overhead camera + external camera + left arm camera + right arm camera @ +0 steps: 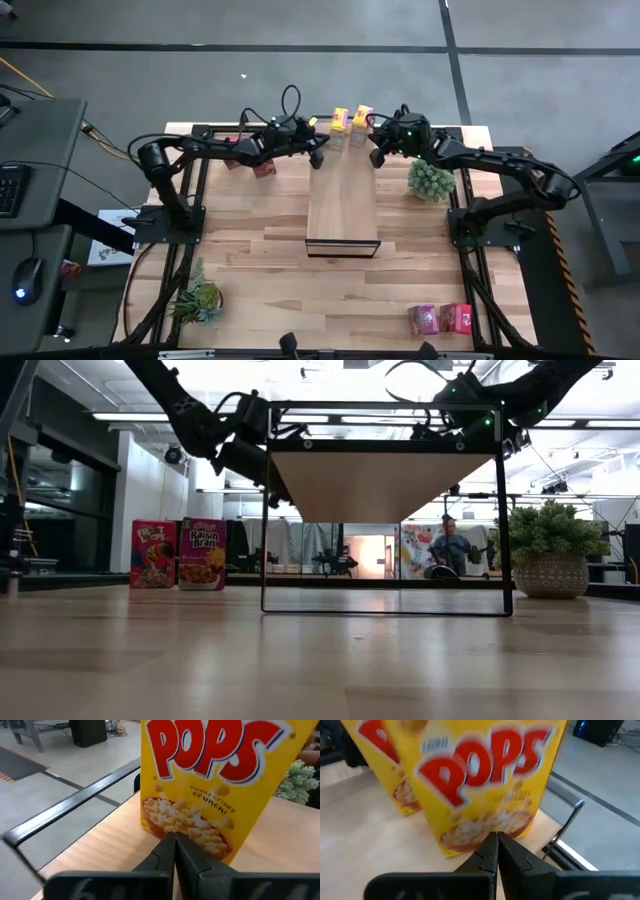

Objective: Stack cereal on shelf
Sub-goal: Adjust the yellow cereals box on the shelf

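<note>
Crowding yellow boxes [350,121]: both closed tools.

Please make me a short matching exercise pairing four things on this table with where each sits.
Things:
1. yellow boxes
2. red box and purple box
3. round potted plant
4. spiky plant

Places:
A. near left corner of the table
B. far end of the shelf
C. near right corner of the table
D. just right of the shelf

Pairs: 1-B, 2-C, 3-D, 4-A
</note>
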{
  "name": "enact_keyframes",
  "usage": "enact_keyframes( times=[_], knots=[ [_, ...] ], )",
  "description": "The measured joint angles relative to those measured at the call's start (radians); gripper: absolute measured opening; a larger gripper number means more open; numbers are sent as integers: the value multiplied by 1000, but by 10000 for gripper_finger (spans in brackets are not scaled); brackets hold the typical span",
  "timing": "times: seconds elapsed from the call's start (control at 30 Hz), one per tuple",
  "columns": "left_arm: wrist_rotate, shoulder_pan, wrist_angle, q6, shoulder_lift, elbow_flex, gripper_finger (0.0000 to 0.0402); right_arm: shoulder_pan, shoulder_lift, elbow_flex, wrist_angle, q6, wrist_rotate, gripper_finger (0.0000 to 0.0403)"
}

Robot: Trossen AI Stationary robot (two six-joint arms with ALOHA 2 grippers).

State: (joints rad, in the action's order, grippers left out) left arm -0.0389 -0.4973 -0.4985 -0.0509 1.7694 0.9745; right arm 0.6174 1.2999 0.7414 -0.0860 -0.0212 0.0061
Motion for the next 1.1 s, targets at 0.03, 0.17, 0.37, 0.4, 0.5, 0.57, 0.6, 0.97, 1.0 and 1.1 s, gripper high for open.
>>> enact_keyframes(
  times=[0.03,0.17,0.37,0.4,0.5,0.57,0.6,0.97,1.0,1.1],
  knots=[
    [0,0,-6,0,6,0,0,1,0,1,-1,0,-5,0],
    [-1,0,-38,-15,16,0,0,0,0,1,0,24,-9,0],
    [24,-9,-70,-26,16,0,0,21,0,1,-48,29,-1,0],
    [25,-11,-81,-29,16,0,0,26,0,1,-54,29,-6,0],
    [37,-14,-107,-46,16,0,0,37,0,4,-57,29,-11,0],
    [71,-15,-108,-50,16,0,0,39,0,4,-61,29,-26,0],
    [78,-15,-108,-50,16,0,0,41,0,4,-61,29,-39,0],
    [81,-13,-136,-75,16,0,0,44,0,5,-116,54,-94,0],
    [81,-13,-136,-77,16,0,0,44,0,5,-116,55,-93,0],
    [96,-12,-137,-83,16,0,0,44,0,5,-116,48,-87,0]
  ],
)
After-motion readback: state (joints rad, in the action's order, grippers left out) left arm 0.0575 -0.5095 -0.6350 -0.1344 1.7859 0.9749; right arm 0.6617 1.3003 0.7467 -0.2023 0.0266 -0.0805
